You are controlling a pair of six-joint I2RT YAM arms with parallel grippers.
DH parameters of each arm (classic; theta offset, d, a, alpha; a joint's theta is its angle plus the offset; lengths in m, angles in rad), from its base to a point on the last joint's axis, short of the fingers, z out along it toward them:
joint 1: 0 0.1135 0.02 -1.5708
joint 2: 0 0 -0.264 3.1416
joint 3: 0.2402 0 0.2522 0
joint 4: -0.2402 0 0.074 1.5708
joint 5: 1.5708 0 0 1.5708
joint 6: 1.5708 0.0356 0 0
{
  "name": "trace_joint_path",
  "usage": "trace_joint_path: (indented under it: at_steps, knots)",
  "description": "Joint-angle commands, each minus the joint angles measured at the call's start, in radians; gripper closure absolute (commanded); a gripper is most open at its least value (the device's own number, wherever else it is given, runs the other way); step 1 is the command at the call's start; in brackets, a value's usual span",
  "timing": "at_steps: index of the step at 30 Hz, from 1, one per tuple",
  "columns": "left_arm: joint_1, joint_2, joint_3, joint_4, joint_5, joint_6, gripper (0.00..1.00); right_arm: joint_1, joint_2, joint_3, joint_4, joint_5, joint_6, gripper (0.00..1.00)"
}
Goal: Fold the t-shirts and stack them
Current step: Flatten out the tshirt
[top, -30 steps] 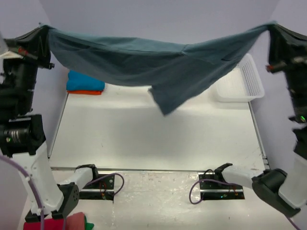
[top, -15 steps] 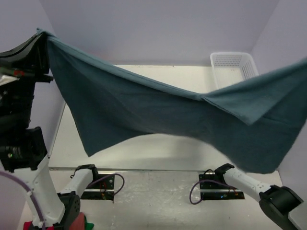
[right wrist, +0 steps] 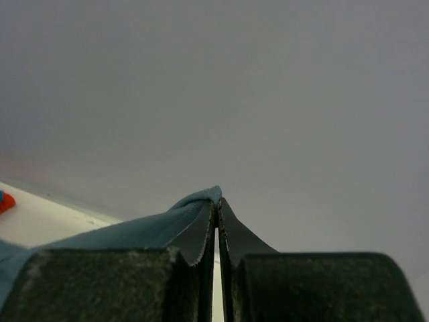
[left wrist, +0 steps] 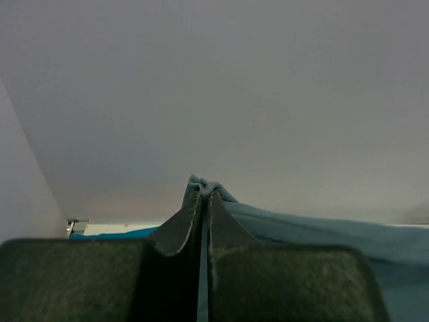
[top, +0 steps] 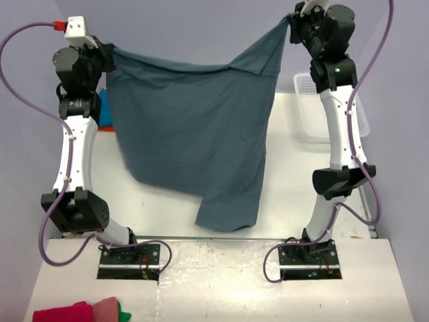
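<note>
My left gripper (left wrist: 203,194) has its jaws pressed tight on a bunched corner of the slate-blue t-shirt (left wrist: 301,228); a small tuft of cloth pokes out past the fingertips at 12 o'clock. In the overhead view that gripper (top: 107,54) sits high, at about 10 o'clock of the scene.

My right gripper (right wrist: 216,201) is pinched just as tight on another corner of the same shirt, and the fabric runs away from the tips toward 8 o'clock in its wrist view. From overhead it (top: 293,23) sits at about 1 o'clock, a little higher than the left one.

Between the two grippers the slate-blue t-shirt (top: 194,134) hangs in the air like a curtain. Its top edge sags slightly in the middle. One longer tail drops toward 6 o'clock, with its tip near the front edge of the table (top: 288,188).

Beside my left arm, at 9 o'clock, I see a patch of the turquoise t-shirt (top: 102,111), mostly hidden by the arm and the hanging cloth. A sliver of orange (right wrist: 3,201) shows at the left edge of the right wrist view, too little for me to tell what it is.

The white mesh basket (top: 303,114) sits at 2 o'clock, partly behind my right arm. A bundle of red, pink and green cloth (top: 74,312) lies at 7 o'clock, in front of the arm bases.
</note>
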Motion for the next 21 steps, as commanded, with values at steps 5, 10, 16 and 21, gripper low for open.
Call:
trace_joint_path:
  at_steps: [5, 10, 16, 21]
  knots:
    - [-0.011, 0.033, 0.157, 0.096, -0.044, 0.069, 1.00, -0.025, -0.111, 0.060, 0.035, -0.038, 0.005, 1.00]
    - [-0.035, -0.046, 0.114, 0.061, -0.072, 0.081, 1.00, -0.018, -0.261, -0.061, 0.007, -0.036, -0.016, 1.00]
    - [-0.038, -0.259, 0.059, -0.080, -0.031, 0.054, 1.00, 0.062, -0.540, -0.190, -0.032, 0.014, -0.078, 1.00]
    - [-0.038, -0.471, 0.097, -0.226, 0.018, 0.037, 1.00, 0.266, -0.746, -0.190, -0.106, 0.099, -0.164, 1.00]
